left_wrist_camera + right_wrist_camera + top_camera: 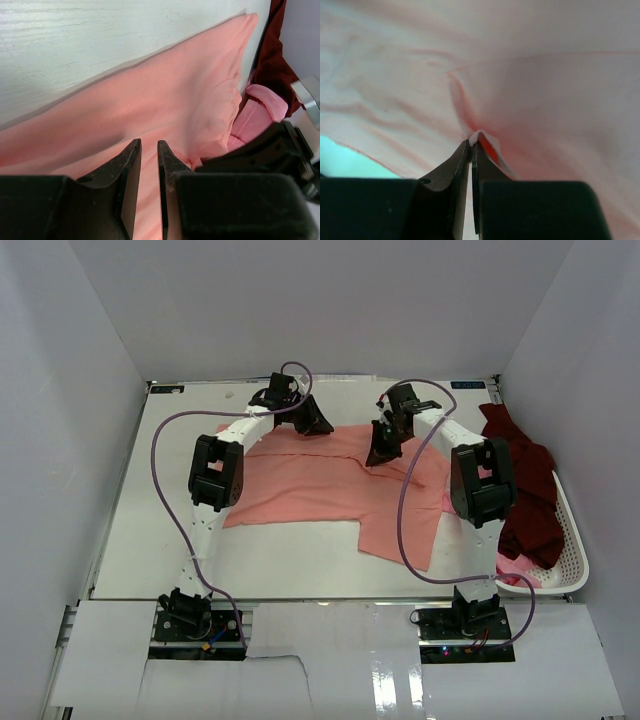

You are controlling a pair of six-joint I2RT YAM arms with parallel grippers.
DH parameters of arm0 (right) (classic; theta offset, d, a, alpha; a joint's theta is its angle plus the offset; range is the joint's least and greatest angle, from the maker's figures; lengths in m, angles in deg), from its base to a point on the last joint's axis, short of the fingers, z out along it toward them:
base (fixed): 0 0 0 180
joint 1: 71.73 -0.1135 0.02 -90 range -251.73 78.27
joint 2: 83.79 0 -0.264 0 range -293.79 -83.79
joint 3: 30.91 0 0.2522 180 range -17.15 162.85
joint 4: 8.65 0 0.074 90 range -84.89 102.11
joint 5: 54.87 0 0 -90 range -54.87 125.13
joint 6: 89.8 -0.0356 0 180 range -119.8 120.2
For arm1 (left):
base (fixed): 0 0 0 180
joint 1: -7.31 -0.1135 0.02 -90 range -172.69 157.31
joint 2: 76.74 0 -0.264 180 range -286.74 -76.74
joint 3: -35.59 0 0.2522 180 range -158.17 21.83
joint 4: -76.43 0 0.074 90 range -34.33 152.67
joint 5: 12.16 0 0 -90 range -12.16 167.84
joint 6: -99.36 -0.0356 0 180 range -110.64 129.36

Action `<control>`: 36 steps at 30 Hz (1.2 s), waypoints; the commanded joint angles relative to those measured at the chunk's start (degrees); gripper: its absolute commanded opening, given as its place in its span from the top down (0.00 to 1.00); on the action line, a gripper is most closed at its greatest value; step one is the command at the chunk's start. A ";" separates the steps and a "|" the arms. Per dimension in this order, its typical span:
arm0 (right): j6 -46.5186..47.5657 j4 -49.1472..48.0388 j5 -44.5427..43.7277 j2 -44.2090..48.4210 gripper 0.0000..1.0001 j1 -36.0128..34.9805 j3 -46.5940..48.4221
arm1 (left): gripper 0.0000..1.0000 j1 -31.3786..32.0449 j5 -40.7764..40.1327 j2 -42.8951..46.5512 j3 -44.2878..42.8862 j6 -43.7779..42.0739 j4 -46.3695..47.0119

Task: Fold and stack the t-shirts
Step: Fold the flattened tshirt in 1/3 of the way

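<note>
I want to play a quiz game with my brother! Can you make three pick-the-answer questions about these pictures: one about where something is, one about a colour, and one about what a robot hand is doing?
1. Where is the dark maroon shirt?
A) hung on the back wall
B) draped over the white basket
C) folded on the floor

2. What colour is the spread-out shirt on the table?
A) salmon-pink
B) blue
C) green

3. What is the right gripper doing?
A) standing wide open
B) shut, pinching the spread-out shirt
C) holding a cup

Answers:
1 B, it hangs over the basket's rim at the right side.
2 A, the top view shows it salmon-pink.
3 B, the right wrist view shows a small fold of pink cloth squeezed between closed fingers.
</note>
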 commanded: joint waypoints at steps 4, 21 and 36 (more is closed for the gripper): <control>-3.96 -4.12 3.61 8.35 0.64 -1.33 -8.76 | 0.70 0.31 -0.59 5.50 0.32 -1.33 -0.55; -3.09 -5.44 14.17 11.26 0.44 -0.19 -7.91 | 0.70 0.31 -0.59 6.02 1.64 -2.30 -1.16; -1.41 -9.66 13.90 1.94 0.48 0.25 -10.10 | 0.69 -10.22 3.09 19.81 16.04 -1.33 1.39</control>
